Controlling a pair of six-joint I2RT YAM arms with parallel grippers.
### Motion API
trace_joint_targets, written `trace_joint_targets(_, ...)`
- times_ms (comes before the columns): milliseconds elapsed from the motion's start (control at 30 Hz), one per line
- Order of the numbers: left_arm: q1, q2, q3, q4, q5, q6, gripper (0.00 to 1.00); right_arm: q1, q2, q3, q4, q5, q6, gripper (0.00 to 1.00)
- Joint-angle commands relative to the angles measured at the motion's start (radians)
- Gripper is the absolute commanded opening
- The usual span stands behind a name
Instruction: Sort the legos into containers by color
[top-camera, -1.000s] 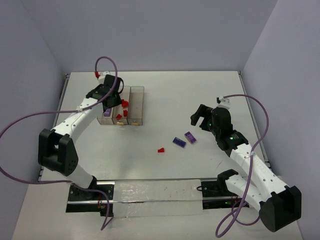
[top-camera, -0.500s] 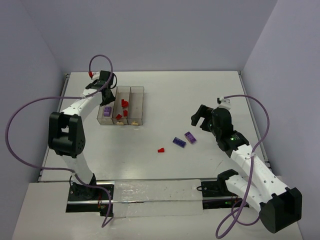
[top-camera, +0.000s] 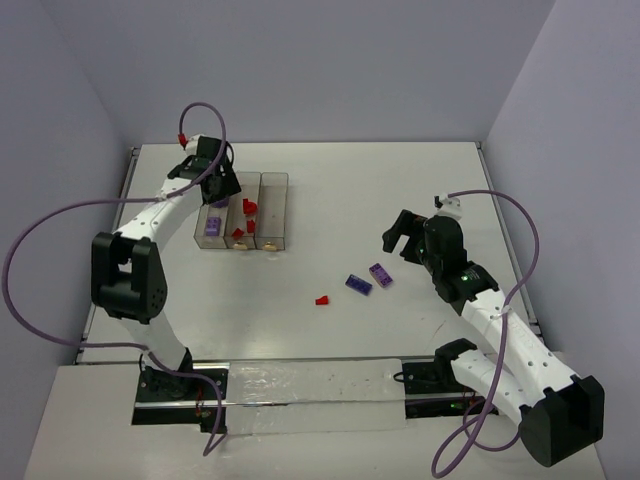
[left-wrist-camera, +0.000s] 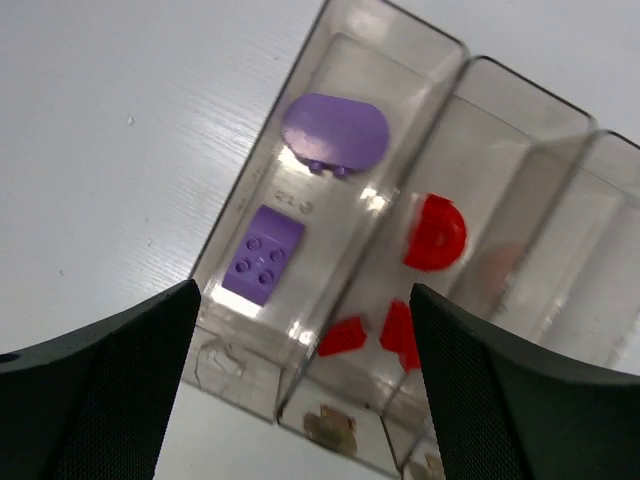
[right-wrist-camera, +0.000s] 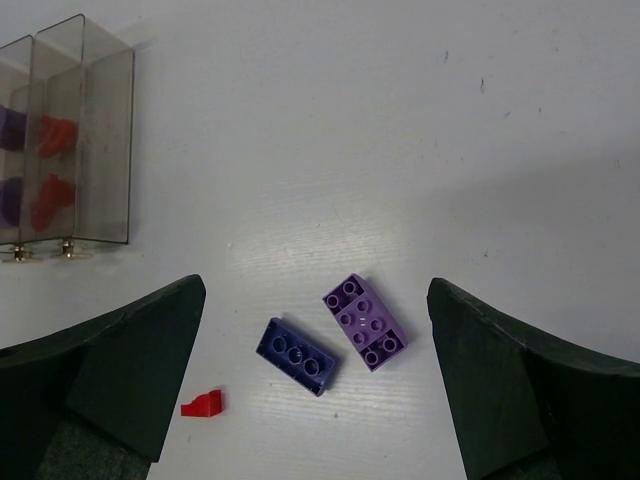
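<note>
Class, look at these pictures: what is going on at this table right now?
A colour sort is under way. The left claw hangs open and empty over the containers, which hold purple pieces and red pieces. The right claw is open near a loose dark blue brick, a loose purple brick and a red bit.

White table, matte, with faint specks and scuffs in the wrist views. Clear plastic sheet lies flat along the near edge, center. Thin metal trim runs down left and right edges. Pale lilac walls close the far, left and right edges.
</note>
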Motion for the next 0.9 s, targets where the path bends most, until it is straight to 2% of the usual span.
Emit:
trace_joint_targets(0, -0.116, -0.187, -0.043, 0.069, 0.020, 0.070, 0.92, 0.010, -0.020, 0.023, 0.007, 0.029, -0.002, 1.00)
trace_joint_targets(200, -0.379, -0.277, -0.186, 0.088, 0.098, 0.081, 0.91, 0.010, -0.043, 0.030, -0.017, 0.104, -0.024, 1.00)
trace_joint_targets(400, -0.635, -0.258, -0.252, 0.120, 0.182, 0.080, 0.90, 0.009, -0.121, 0.009, -0.052, 0.192, -0.051, 1.00)
trace_joint_targets(533, -0.698, -0.217, -0.257, 0.165, 0.282, 0.097, 0.87, 0.006, -0.178, -0.021, -0.062, 0.219, -0.046, 1.00)
trace_joint_targets(733, -0.764, -0.139, -0.266, 0.156, 0.345, 0.196, 0.86, 0.004, -0.182, -0.021, -0.081, 0.194, -0.014, 1.00)
trace_joint_targets(867, -0.797, -0.089, -0.280, 0.154, 0.353, 0.244, 0.79, 0.004, -0.171, -0.022, -0.070, 0.180, -0.010, 1.00)
